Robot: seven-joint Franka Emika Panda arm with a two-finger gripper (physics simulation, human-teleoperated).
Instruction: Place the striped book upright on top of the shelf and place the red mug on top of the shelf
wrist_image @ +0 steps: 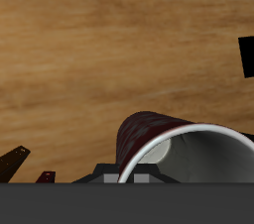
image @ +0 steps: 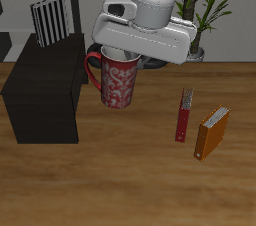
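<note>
The slim red book [image: 184, 116] and the orange book [image: 212, 133] stand upright on the table to the right of the mug. Behind them the Franka arm reaches straight down, its gripper [image: 118, 54] clamped on the rim of the red mug [image: 117, 78], floral-speckled, handle toward the shelf [image: 45, 90] just beside it. The striped book [image: 48, 21] stands upright on the shelf's top.

Red floral-speckled mug [image: 119, 80], black-and-white striped book [image: 47, 21], black shelf [image: 45, 90].
</note>
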